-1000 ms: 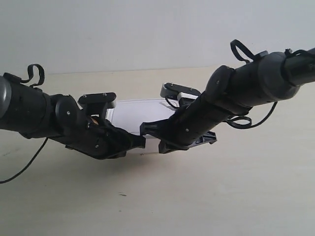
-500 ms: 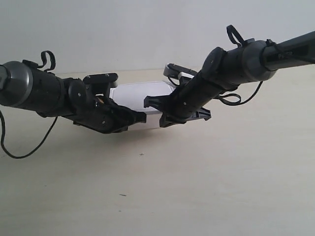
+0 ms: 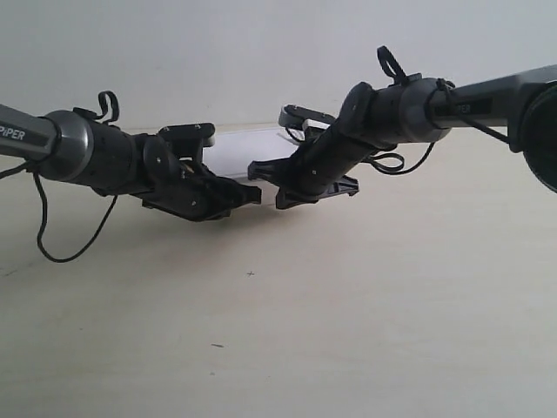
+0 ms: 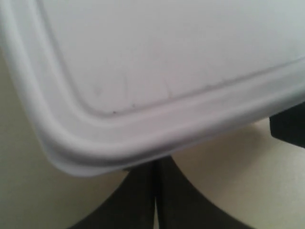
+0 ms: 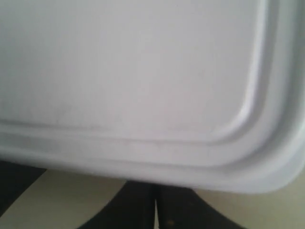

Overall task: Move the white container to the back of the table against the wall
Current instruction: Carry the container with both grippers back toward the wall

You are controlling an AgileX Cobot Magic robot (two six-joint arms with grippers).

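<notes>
Exterior view: the white container (image 3: 248, 148) sits on the pale tabletop (image 3: 365, 331), far back and close to the plain wall (image 3: 261, 52). Whether it touches the wall cannot be told. The arm at the exterior view's left (image 3: 87, 157) and the arm at the exterior view's right (image 3: 400, 113) converge on the container's near side. Their black end effectors meet low in front of it, just beside each other.

Left wrist view: a rounded corner of the container's lid (image 4: 167, 62), with its raised rim, fills most of the picture. Below it the left end effector (image 4: 156, 169) has its fingers pressed together, only a thin seam between them, reaching under the lid's edge.

Right wrist view: another lid corner (image 5: 133, 71) looms over the right end effector (image 5: 155, 191), likewise closed, gripping nothing, its tips hidden beneath the rim.
</notes>
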